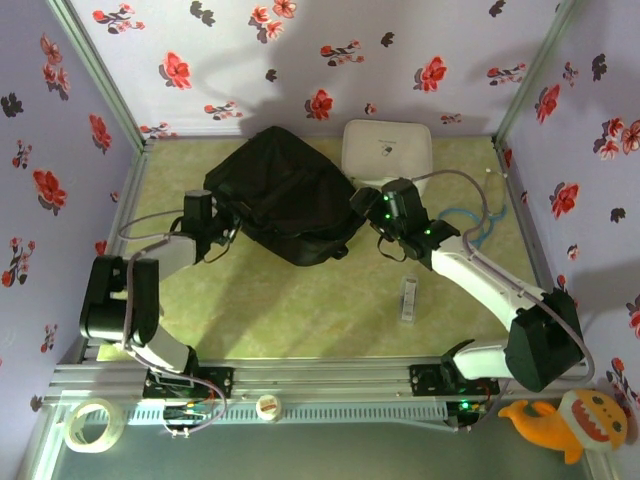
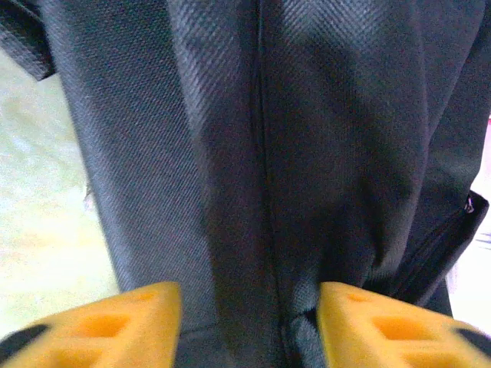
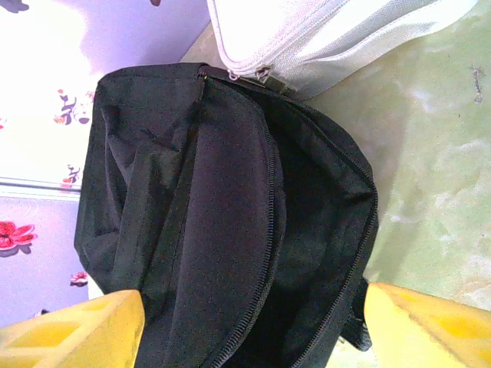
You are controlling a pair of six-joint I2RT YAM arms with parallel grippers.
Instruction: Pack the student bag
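Observation:
The student bag (image 1: pixel 285 195), a large black fabric backpack, lies at the back middle of the green table. My left gripper (image 1: pixel 205 215) is at its left edge. In the left wrist view its yellow fingers (image 2: pixel 123 322) stand apart on either side of a fold of the bag's fabric (image 2: pixel 307 153), which bunches against the right one; the left gripper (image 2: pixel 249 326) is open. My right gripper (image 1: pixel 365 200) is at the bag's right edge. The right wrist view has the right gripper (image 3: pixel 253 330) open, astride the bag's unzipped mouth (image 3: pixel 307 253).
A white zip case (image 1: pixel 387 148) stands to the right of the bag, touching it (image 3: pixel 307 38). A small white stick-shaped item (image 1: pixel 408 298) lies on the table at the right. A blue stethoscope lies on the table at the back right. Tape rolls (image 1: pixel 92 425) and a plush toy (image 1: pixel 570 420) sit beyond the front rail.

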